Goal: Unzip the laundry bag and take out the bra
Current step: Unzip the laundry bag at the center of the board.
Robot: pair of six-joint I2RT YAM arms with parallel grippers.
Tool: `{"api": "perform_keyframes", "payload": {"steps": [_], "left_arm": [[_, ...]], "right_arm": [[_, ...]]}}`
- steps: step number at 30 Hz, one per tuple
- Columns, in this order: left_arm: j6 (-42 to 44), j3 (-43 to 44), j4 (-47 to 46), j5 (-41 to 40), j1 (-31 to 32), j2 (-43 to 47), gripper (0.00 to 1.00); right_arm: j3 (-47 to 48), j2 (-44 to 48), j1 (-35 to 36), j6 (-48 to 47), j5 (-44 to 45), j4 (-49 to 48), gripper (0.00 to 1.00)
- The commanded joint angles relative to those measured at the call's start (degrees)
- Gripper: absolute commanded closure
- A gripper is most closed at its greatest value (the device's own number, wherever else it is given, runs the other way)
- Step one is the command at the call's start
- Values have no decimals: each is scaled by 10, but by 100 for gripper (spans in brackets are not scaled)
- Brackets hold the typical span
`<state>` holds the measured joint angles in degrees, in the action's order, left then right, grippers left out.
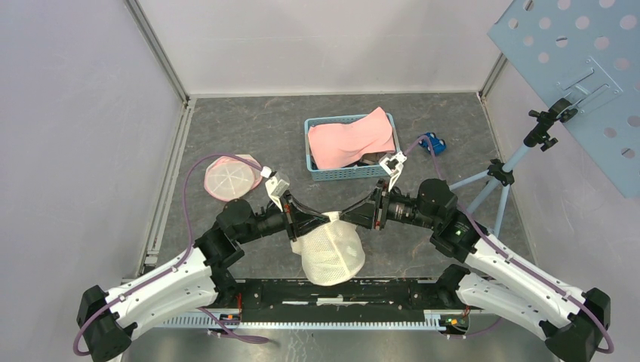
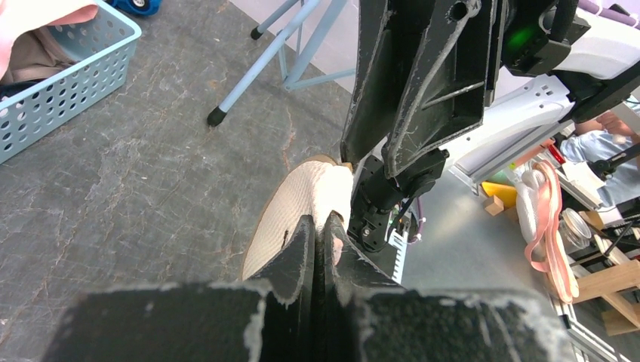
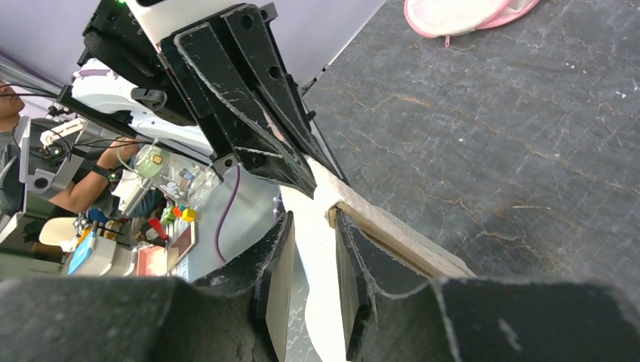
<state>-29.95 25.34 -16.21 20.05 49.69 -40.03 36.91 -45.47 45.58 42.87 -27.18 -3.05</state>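
Observation:
The white mesh laundry bag (image 1: pixel 330 253) hangs between the two arms above the near middle of the table. My left gripper (image 1: pixel 324 219) is shut on its upper rim, and in the left wrist view the fingertips (image 2: pixel 321 220) pinch the bag's (image 2: pixel 290 207) edge. My right gripper (image 1: pixel 349 217) meets it from the right. Its jaws (image 3: pixel 311 220) stand open astride the bag's white edge (image 3: pixel 321 249), with a gap showing at the left finger. A tan band (image 3: pixel 400 243) runs along the bag's rim. The bra is hidden.
A blue basket (image 1: pixel 317 172) holding a pink cloth (image 1: pixel 351 139) stands behind the grippers. A round pink-rimmed mesh bag (image 1: pixel 230 177) lies at the back left. A light-blue tripod (image 1: pixel 490 181) and a small blue object (image 1: pixel 432 143) are at the right.

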Motion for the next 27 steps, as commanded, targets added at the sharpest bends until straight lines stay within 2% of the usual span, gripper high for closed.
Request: {"api": "perform_keyframes", "payload": {"steps": [1, 9, 23, 25, 27], "left_arm": [[-22, 26, -33, 10, 1, 8, 98], [-22, 26, -37, 13, 1, 6, 98], [-33, 32, -55, 24, 0, -8, 98], [-32, 32, -57, 25, 1, -9, 98], [-33, 32, -58, 27, 0, -10, 98]], "right_arm": [[-4, 6, -6, 14, -11, -23, 68], [2, 1, -12, 3, -15, -15, 66], [-14, -17, -12, 11, -43, -54, 68], [-12, -19, -12, 8, -43, -58, 69], [-8, -22, -12, 3, -40, -57, 76]]}}
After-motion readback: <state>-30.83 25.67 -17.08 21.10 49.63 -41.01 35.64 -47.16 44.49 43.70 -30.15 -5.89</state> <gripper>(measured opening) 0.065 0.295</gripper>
